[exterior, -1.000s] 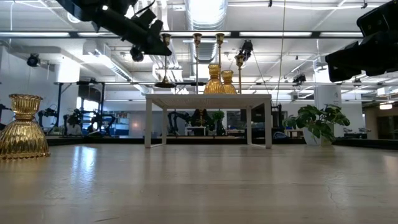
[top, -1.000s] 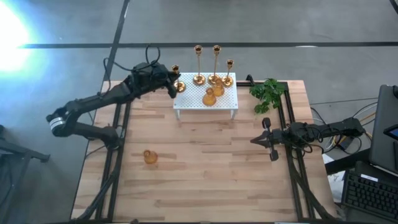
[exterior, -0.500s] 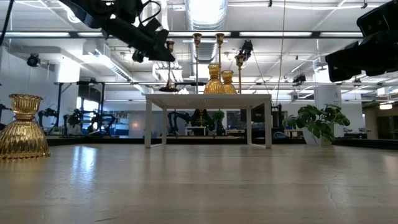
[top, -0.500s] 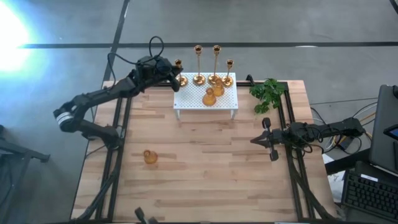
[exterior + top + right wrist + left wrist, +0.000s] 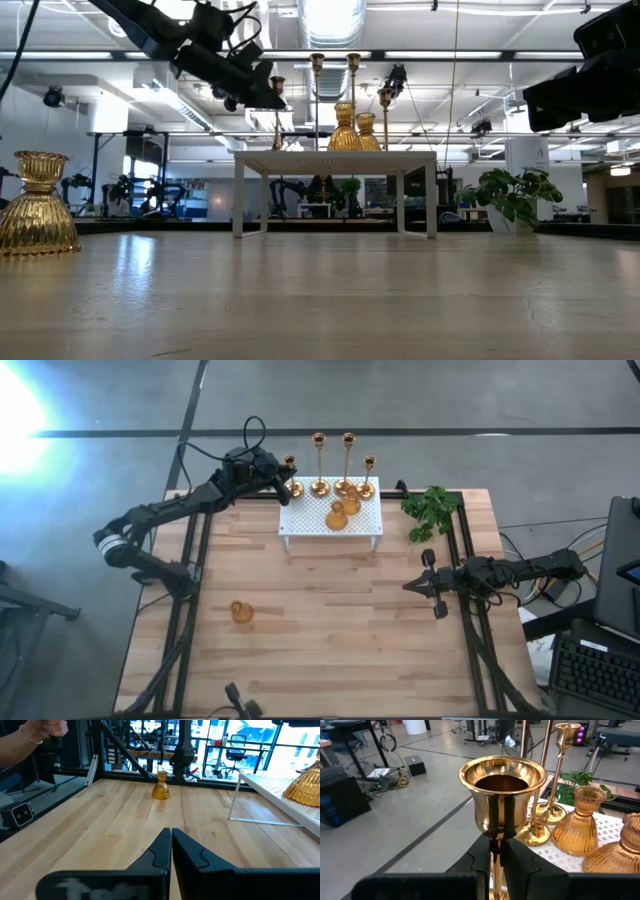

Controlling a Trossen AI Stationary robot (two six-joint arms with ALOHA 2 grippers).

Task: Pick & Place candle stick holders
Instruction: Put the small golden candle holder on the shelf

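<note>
Nearest the front of the table (image 5: pixel 330 640), one squat holder (image 5: pixel 241 612) stands alone on the bare wood, well apart from everything else — it looms at the left edge of the low view (image 5: pixel 37 203) and shows small and distant to the right wrist camera (image 5: pixel 160 786). Farther in, on the right side, the right gripper (image 5: pixel 428 586) waits low over the boards, jaws pressed together on nothing.

Beyond that stands the white perforated stand (image 5: pixel 310 520), carrying two bulbous holders (image 5: pixel 343 510) and, along its far edge, three tall stemmed holders (image 5: pixel 345 465). A green plant sprig (image 5: pixel 431 510) lies just beside its right end.

At the stand's far-left corner, the left gripper (image 5: pixel 282 483) is clamped on the thin stem of another tall candle stick holder (image 5: pixel 290 472), fingers (image 5: pixel 517 860) pinching just under the cup (image 5: pixel 502 795). In the low view the gripper (image 5: pixel 262 93) hangs above the stand's top, and the stem runs down toward the surface; whether the base has touched I cannot tell.

The step looks like setting this holder down beside its neighbours. To do it well, keep the stem upright, lower straight down with the base fully inside the stand's edge and clear of the nearest tall holder — then open only once the base sits flat, and back away level, off the stem, so the fingers don't drag the cup.
</note>
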